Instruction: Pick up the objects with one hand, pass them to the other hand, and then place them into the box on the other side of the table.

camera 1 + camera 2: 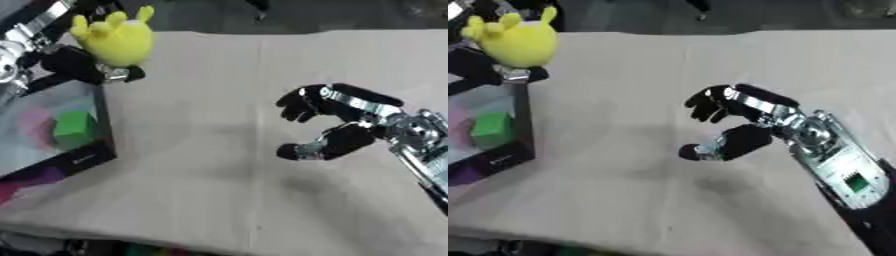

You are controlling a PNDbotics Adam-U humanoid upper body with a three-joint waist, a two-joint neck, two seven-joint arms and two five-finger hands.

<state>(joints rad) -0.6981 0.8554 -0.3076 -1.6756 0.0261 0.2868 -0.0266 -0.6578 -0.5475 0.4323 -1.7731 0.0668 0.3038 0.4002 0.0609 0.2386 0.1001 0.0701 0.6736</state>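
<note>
Left eye view: yellow plush toy [118, 37] gripped in left hand [74, 65], fingers curled round it, above box [83, 157] holding green cube [73, 129], seemingly for release; right eye view: right hand [741, 127] empty, fingers spread, over bare worktop [623, 175].

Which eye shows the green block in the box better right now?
The left eye view. There the green block sits well inside the picture, with the box wall beside it. The right eye view shows the same block, but close to the picture's left edge, with less of the box around it.
</note>
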